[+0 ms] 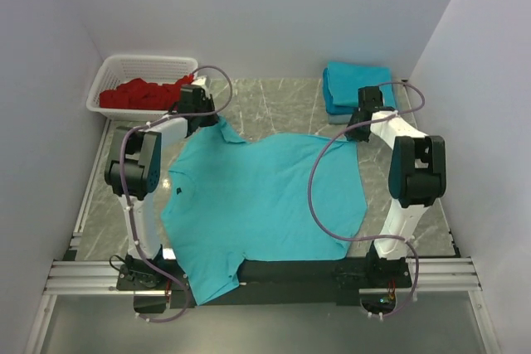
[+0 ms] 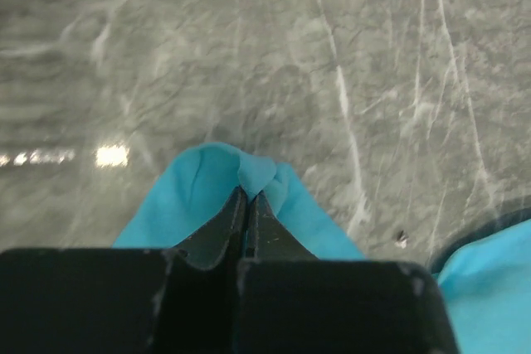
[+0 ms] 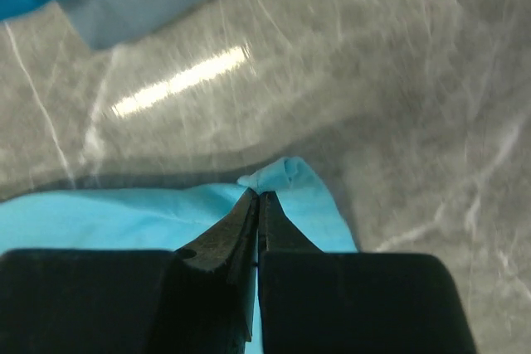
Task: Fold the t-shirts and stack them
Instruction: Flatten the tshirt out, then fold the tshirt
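A turquoise t-shirt [image 1: 257, 205] lies spread over the middle of the marble table, its near part hanging over the front edge. My left gripper [image 1: 207, 122] is shut on the shirt's far left corner; in the left wrist view its tips [image 2: 248, 195] pinch a fold of turquoise fabric [image 2: 257, 173]. My right gripper [image 1: 358, 132] is shut on the shirt's far right corner; in the right wrist view its tips [image 3: 258, 195] pinch a bunched bit of cloth [image 3: 286, 175]. A stack of folded turquoise t-shirts [image 1: 357, 84] sits at the back right.
A white basket [image 1: 137, 70] holding red cloth [image 1: 141, 93] stands at the back left. White walls close in the table on the left, back and right. Bare marble [image 1: 274, 105] shows between the basket and the folded stack.
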### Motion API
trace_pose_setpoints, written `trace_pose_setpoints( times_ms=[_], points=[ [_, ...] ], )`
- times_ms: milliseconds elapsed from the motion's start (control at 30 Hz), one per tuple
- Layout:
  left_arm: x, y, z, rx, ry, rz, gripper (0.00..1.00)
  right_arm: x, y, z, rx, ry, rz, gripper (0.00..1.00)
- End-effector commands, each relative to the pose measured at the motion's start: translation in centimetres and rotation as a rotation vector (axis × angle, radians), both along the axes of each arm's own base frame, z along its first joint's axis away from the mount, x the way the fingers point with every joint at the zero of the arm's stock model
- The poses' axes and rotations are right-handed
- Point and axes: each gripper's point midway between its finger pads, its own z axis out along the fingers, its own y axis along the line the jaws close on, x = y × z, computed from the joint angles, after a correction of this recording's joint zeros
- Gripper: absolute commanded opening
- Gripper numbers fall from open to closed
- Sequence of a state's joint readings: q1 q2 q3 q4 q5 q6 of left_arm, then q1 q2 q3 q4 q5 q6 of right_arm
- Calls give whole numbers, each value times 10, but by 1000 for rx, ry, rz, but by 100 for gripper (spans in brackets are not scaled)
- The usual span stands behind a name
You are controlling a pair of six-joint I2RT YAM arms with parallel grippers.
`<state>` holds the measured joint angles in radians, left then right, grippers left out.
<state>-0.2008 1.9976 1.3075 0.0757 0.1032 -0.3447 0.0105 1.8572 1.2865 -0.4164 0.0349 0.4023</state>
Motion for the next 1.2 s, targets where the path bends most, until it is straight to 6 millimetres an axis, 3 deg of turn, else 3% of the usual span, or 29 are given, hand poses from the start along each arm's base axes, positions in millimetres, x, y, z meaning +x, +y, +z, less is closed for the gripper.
trace_pose_setpoints(
  times_ms=[0,33,133,267,300,333,500,633,667,700,767,800,867,933,967,1000,1067,1100,1167],
  points=[
    [38,-22,60,-93,-160,-52,1,43,-3,47,-6,-140,-5,2],
    [40,-21,48,-89,-137,-48,0,49,-5,51,-13,-151,-6,2],
    [48,-13,44,-101,-130,-3,0,58,-5,49,-21,-138,-1,2],
    [57,5,49,-149,-144,92,1,62,-7,38,-29,-107,-7,2],
    [59,8,52,-165,-150,118,1,61,-21,37,-38,-99,-39,2],
    [61,12,54,-165,-159,134,1,62,-22,37,-38,-94,-47,2],
    [66,2,59,-210,-161,79,1,61,-22,30,-36,-72,-46,3],
    [56,0,61,-226,-138,71,1,61,-21,30,-31,-69,-43,3],
    [49,2,55,-226,-122,81,1,60,-21,32,-33,-69,-42,3],
    [44,3,66,-234,-137,85,1,59,-21,34,-34,-70,-41,3],
    [30,5,61,-238,-110,102,1,54,-21,36,-33,-68,-34,4],
    [24,8,73,-240,-117,114,1,52,-21,36,-35,-65,-28,4],
    [8,10,68,-252,-79,137,1,46,-20,41,-35,-65,-23,4],
    [-9,11,79,-264,-66,141,1,38,-20,39,-36,-49,-20,4],
    [-20,11,72,-272,-33,158,1,35,-20,42,-37,-50,-21,4],
    [-29,13,86,-279,-48,167,1,32,-21,43,-43,-47,-23,4],
    [-53,15,74,-271,8,198,1,25,-22,46,-52,-40,-22,4],
    [-62,15,89,-278,-15,202,1,23,-24,49,-60,-44,-20,4],
    [-90,21,74,-249,46,257,1,17,-23,54,-58,-53,-11,4]
  ],
)
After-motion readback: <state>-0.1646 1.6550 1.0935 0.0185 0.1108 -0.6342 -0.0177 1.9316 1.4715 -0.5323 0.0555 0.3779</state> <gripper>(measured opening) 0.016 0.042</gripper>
